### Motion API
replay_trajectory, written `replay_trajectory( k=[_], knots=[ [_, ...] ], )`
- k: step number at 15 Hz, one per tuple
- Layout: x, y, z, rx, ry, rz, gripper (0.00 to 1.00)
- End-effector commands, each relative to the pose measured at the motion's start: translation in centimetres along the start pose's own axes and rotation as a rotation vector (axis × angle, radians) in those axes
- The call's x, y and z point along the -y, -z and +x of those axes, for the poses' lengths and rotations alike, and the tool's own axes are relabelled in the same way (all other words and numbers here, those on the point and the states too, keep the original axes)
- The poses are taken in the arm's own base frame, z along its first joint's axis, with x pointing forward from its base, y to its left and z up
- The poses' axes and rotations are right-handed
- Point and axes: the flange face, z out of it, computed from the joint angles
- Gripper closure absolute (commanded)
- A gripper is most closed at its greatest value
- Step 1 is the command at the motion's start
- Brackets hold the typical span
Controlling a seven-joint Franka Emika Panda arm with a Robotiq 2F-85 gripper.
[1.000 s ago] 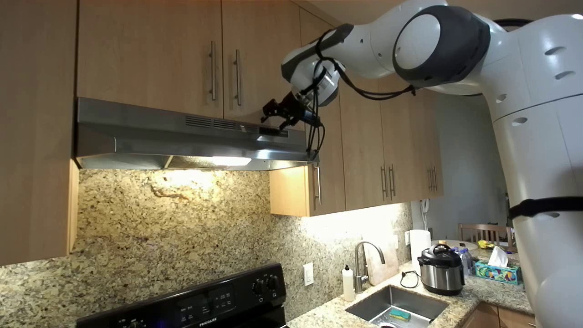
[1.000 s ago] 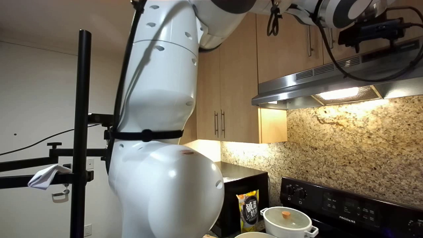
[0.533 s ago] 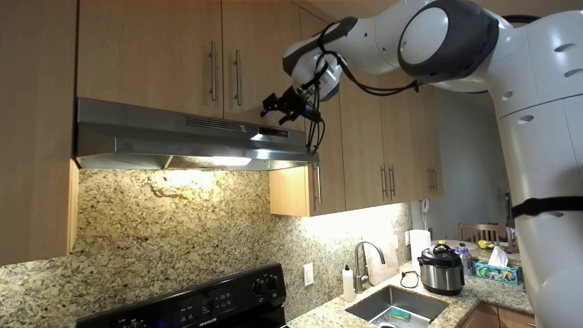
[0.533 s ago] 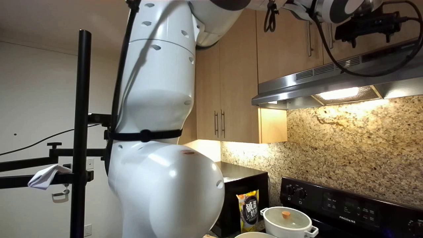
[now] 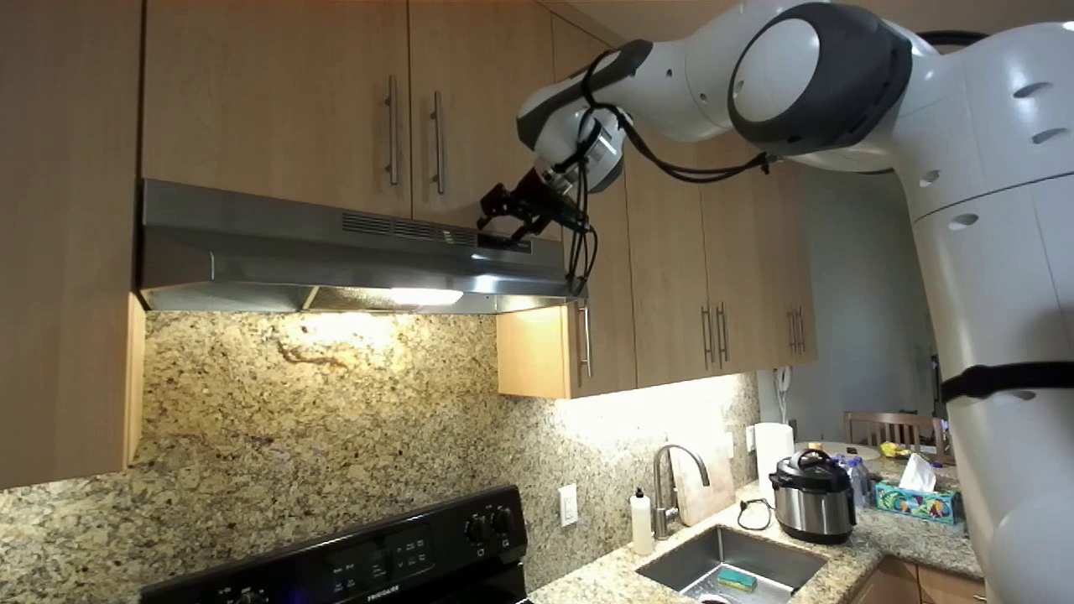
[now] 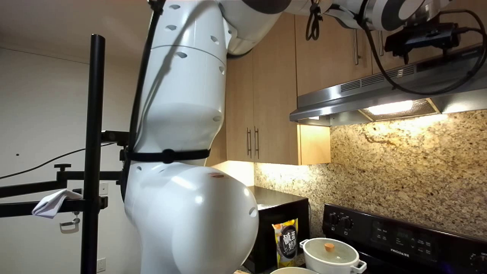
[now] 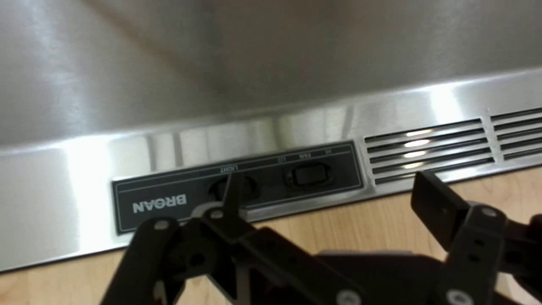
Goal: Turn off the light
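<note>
The light [image 5: 424, 296] glows warm white under the steel range hood [image 6: 342, 102] in both exterior views. On the hood's front, a black panel [image 7: 156, 186] carries a light switch [image 7: 219, 186] and, beside it, a fan switch [image 7: 310, 174], lettered upside down in the wrist view. My gripper [image 7: 331, 190] stands open with nothing between its fingers. One fingertip [image 7: 234, 190] overlaps the light switch and hides its middle; whether it touches cannot be told. In an exterior view the gripper [image 5: 500, 231] is at the hood's upper front edge, over the panel.
Wooden cabinet doors [image 5: 487, 101] rise right behind the gripper, with bar handles [image 5: 438, 143] to one side. Vent slots [image 7: 427, 148] lie beside the panel. A loop of cable [image 6: 437, 91] hangs from the wrist across the hood. Below are the stove [image 5: 369, 545] and a lidded white pot [image 6: 331, 255].
My gripper rose off the panel between one second and half a second ago, and has since come back down to it, slightly toward the vent side. The light stays lit throughout.
</note>
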Motion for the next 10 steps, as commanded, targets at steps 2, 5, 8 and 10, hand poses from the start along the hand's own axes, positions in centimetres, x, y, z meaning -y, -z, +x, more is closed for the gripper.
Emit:
replay_trajectory(
  k=[2,5,8,10],
  knots=[
    [-0.25,-0.7,-0.69,0.053,-0.031,-0.02,0.0],
    [-0.18,-1.03,-0.68,0.049,-0.042,-0.01,0.0],
    [-0.1,-0.91,-0.51,0.042,-0.038,-0.006,0.0],
    [-0.1,-0.78,-0.45,0.04,-0.036,-0.008,0.0]
  ],
)
